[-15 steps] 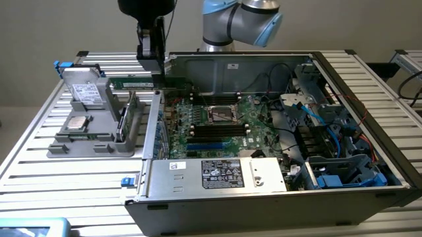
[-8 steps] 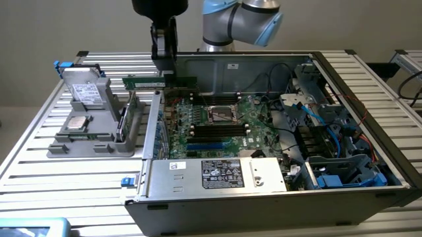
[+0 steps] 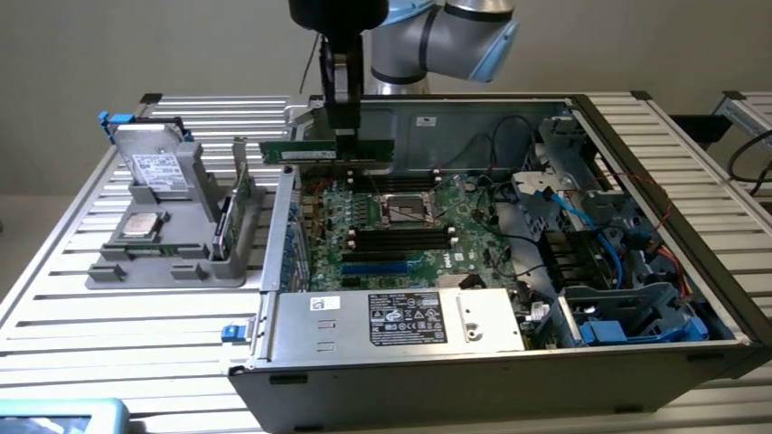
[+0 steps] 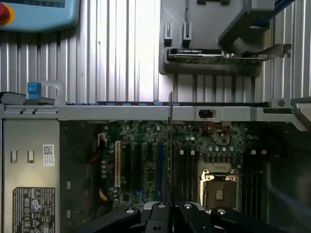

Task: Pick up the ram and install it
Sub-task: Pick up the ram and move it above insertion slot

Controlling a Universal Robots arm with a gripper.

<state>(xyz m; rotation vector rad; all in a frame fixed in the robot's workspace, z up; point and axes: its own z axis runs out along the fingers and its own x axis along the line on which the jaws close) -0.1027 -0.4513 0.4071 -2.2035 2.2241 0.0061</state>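
Note:
The ram (image 3: 328, 152) is a thin green stick hanging level above the back left corner of the open computer case (image 3: 362, 362). My gripper (image 3: 349, 136) is shut on its top edge. In the wrist view the ram (image 4: 170, 145) shows edge-on as a thin line running out from my gripper (image 4: 170, 208). It hangs over the green motherboard (image 4: 146, 165), just beside the black memory slots (image 4: 187, 170) next to the CPU socket (image 4: 218, 187). The motherboard (image 3: 404, 226) lies flat inside the case, with black slots either side of the socket.
A grey fixture (image 3: 169, 244) at the exterior view's left holds a card (image 4: 218, 56) and other parts on the slatted table (image 3: 72, 298). Cables and drive bays (image 3: 603, 262) fill the case's right side. A blue teach pendant (image 4: 39, 14) lies on the table.

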